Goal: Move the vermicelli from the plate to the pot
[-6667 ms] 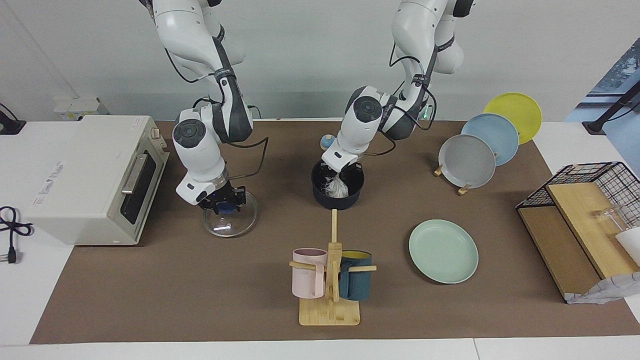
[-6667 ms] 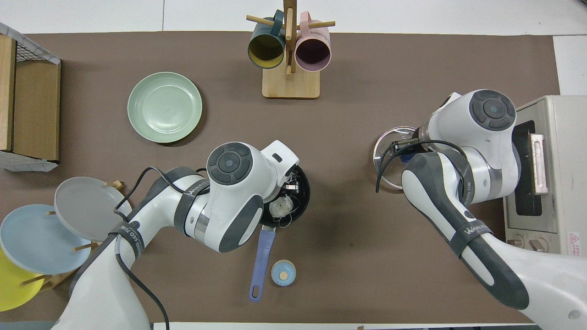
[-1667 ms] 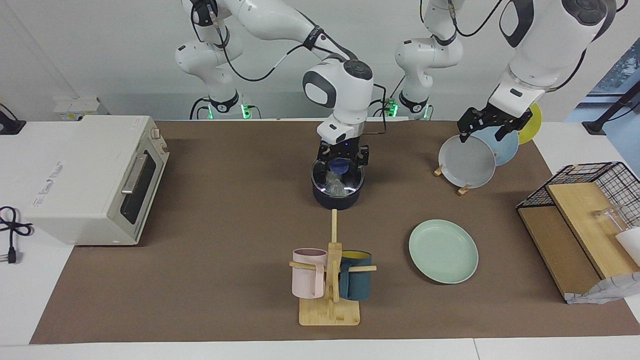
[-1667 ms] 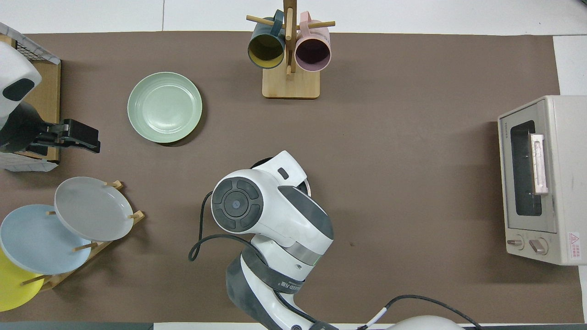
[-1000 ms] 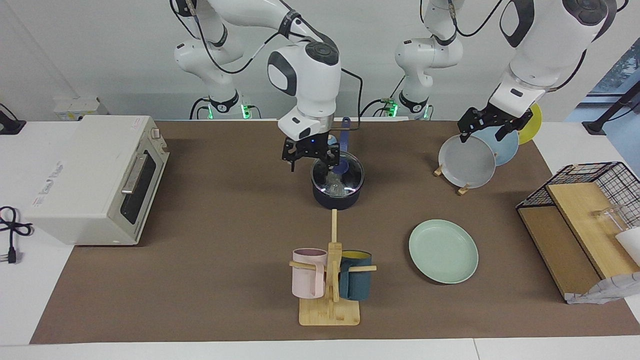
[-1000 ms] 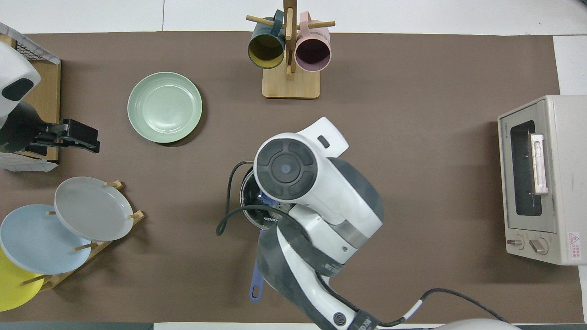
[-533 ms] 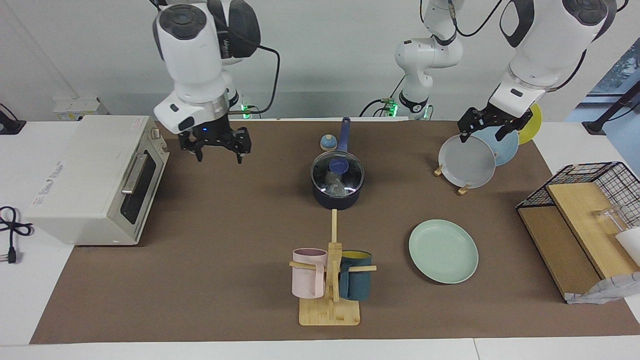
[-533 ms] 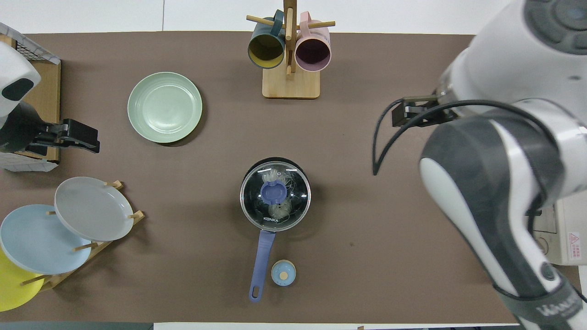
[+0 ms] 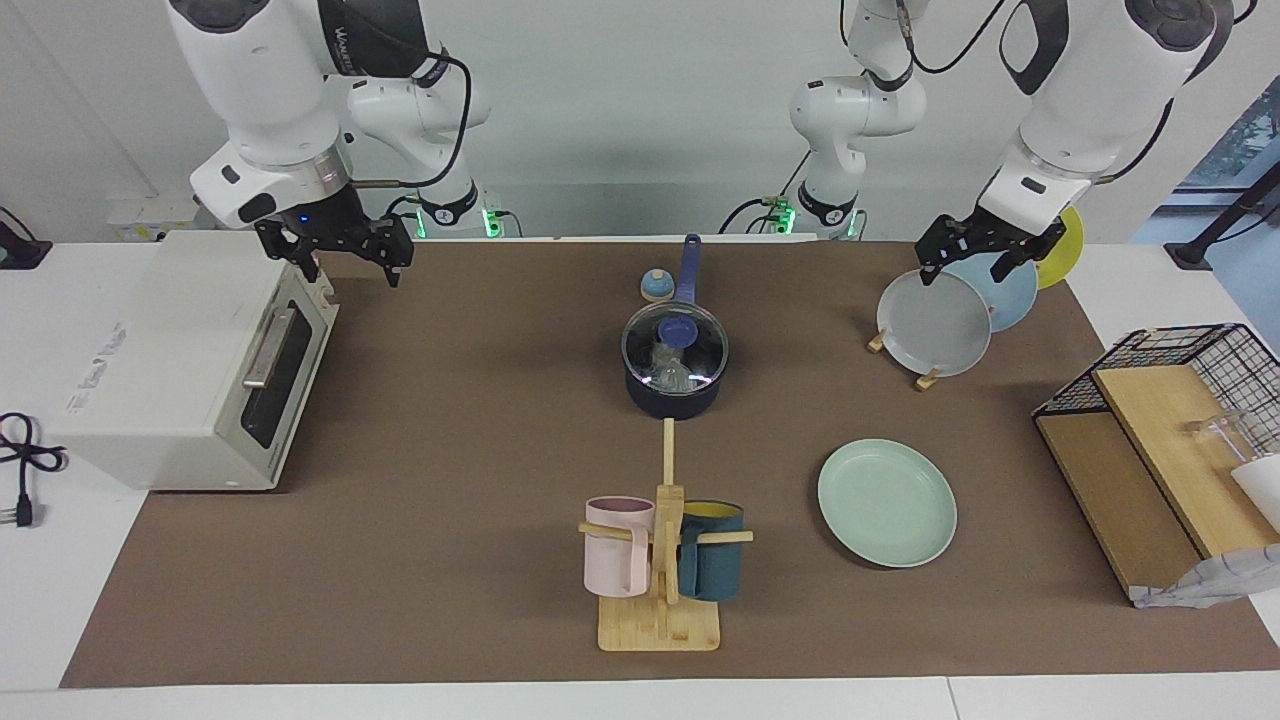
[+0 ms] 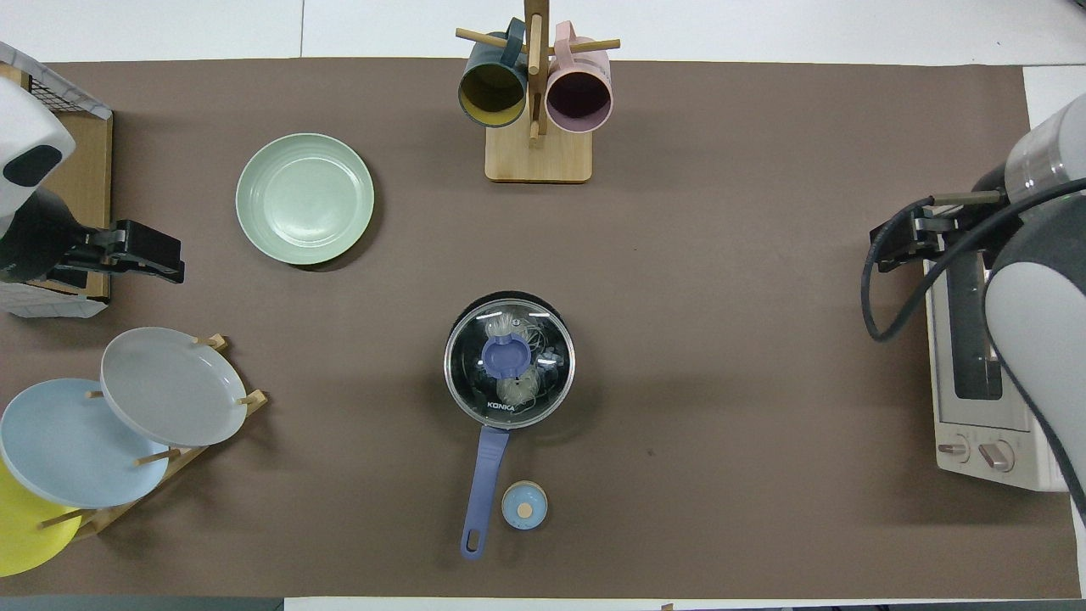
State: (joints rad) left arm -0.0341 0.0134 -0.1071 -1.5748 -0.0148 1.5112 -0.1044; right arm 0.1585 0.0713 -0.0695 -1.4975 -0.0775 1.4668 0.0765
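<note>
Vermicelli (image 10: 518, 389) lies inside the pot (image 9: 672, 398), seen as a whitish bundle through the glass lid (image 10: 510, 360) that sits closed on the rim, its blue knob (image 9: 675, 330) at the middle. The pot stands near the middle of the desk (image 9: 450, 450), its long blue handle (image 10: 484, 488) pointing toward the robots, with a small light blue round object (image 10: 524, 505) just beside the handle. The mint-green plate (image 9: 887, 502) rests bare on the desk, farther from the robots than the pot and toward the left arm's end. A wooden mug tree (image 9: 660, 560) carrying a pink mug (image 9: 617, 545) and a dark teal mug (image 9: 711, 563) stands farther from the robots than the pot.

The right gripper (image 9: 338, 259) hangs raised over the toaster oven's (image 9: 180, 355) corner, fingers spread apart and holding nothing. The left gripper (image 9: 978, 262) hangs raised near the rack of upright plates (image 9: 937, 322), fingers likewise apart and empty.
</note>
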